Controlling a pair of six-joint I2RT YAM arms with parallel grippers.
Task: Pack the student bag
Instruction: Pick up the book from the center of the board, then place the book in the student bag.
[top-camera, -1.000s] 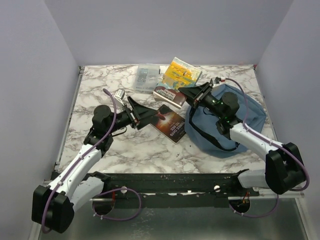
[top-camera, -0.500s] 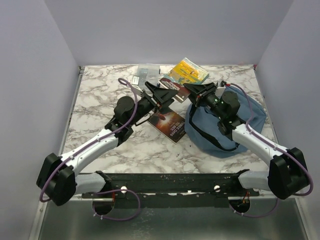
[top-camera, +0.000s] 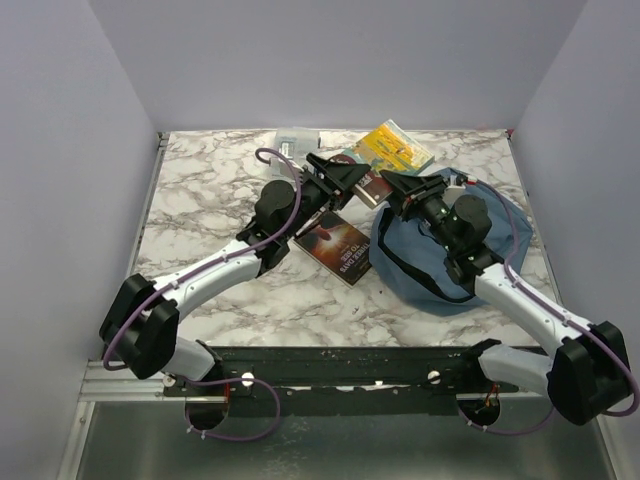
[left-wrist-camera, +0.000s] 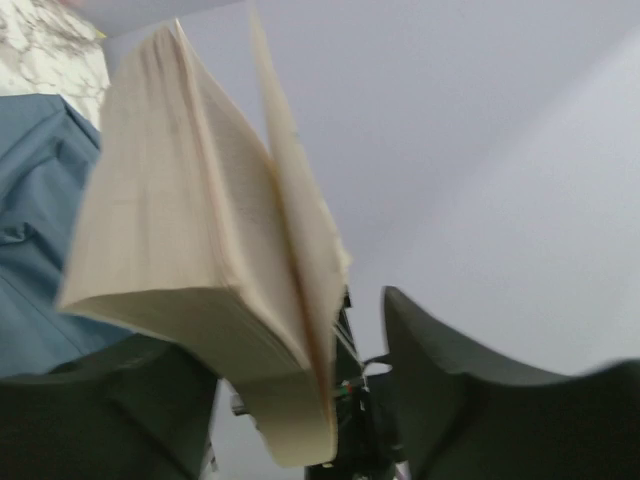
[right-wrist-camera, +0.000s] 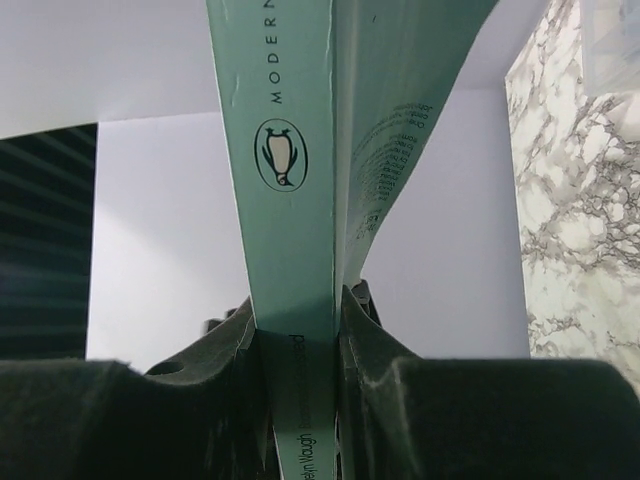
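Observation:
The student bag (top-camera: 455, 255) is a dusty-blue backpack with black straps, lying at the right of the table; its fabric (left-wrist-camera: 30, 250) also shows in the left wrist view. My right gripper (top-camera: 392, 184) (right-wrist-camera: 297, 310) is shut on the spine of a mint-green paperback (right-wrist-camera: 290, 150), held off the table just left of the bag's top. The same paperback (top-camera: 366, 184) meets my left gripper (top-camera: 343, 180) (left-wrist-camera: 265, 345), which stands open around its cream page edge (left-wrist-camera: 190, 250). The pages lie against the left finger, with a gap to the right finger (left-wrist-camera: 450, 370).
A dark-covered book (top-camera: 336, 248) lies flat on the marble table (top-camera: 200, 200) beside the bag's left edge. A small clear plastic box (top-camera: 295, 139) sits along the back. Walls close in the table on three sides.
My left arm has swung forward and right from the table's left-middle to the paperback, and its jaws have narrowed. The right gripper with the paperback has shifted slightly right.

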